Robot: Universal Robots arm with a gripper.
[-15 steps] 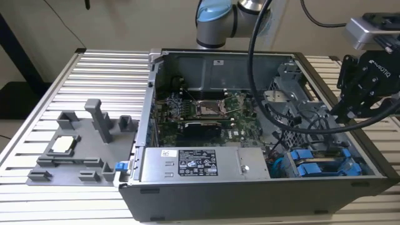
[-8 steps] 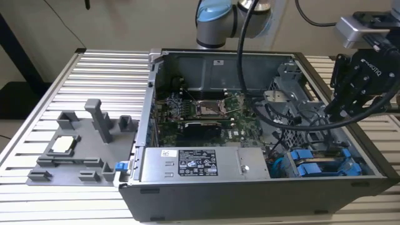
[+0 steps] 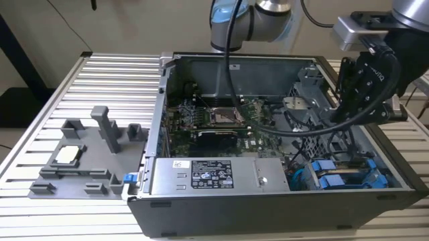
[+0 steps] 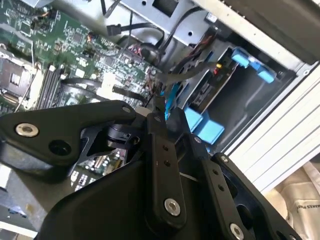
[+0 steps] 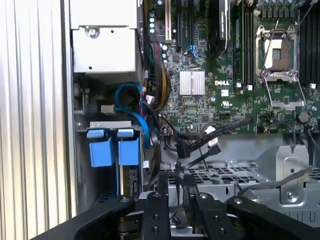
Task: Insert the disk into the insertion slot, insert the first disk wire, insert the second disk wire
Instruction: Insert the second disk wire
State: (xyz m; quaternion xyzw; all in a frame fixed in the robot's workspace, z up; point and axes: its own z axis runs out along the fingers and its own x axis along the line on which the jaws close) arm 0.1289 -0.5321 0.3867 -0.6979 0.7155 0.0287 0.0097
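End effector (image 5: 176,200) looks partly open over a black wire (image 5: 181,191). Exterior view: the disk (image 3: 336,181) sits at five o'clock in the case (image 3: 221,216). Feed the wire in squarely.

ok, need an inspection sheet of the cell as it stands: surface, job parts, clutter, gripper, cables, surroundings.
Surface: slatted aluminium table carrying the open computer case.
Job's things: two blue end tabs sit side by side in the drive cage; disk bodies hidden.
Clutter: grey fixture on the table at the exterior view's left of the case.
Gripper: gripper hovers over the perforated panel beside the cage.
Cables: blue cable loops near the tabs; black leads appear free-ended over the panel; the arm's black cable drapes across the case.
Surroundings: robot arm behind the case.
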